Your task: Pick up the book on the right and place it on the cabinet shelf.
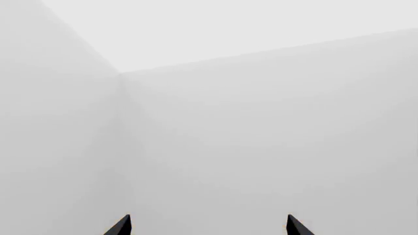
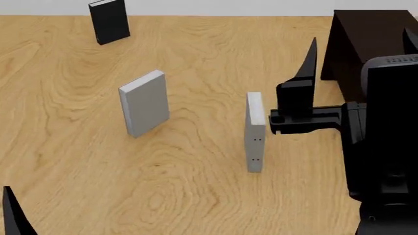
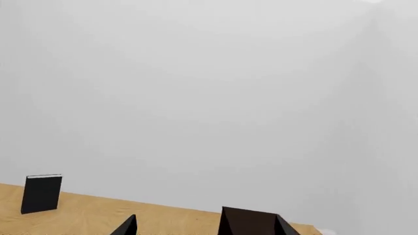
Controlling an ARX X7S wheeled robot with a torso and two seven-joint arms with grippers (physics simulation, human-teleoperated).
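Head view shows the book (image 2: 255, 132) standing upright at centre frame, the right gripper (image 2: 292, 100) still well away from it with jaws spread and empty, so it should slide its fingers squarely astride the cover before closing, avoiding tipping it.

Pale grey walls (image 3: 196, 88), room corner (image 1: 121, 73); light wood-grain tabletop (image 2: 78, 161).

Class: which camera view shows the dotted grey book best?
The head view: the book stands upright on the wooden table, dots on its narrow edge visible. Neither wrist view shows it; the right wrist view shows only the black book.
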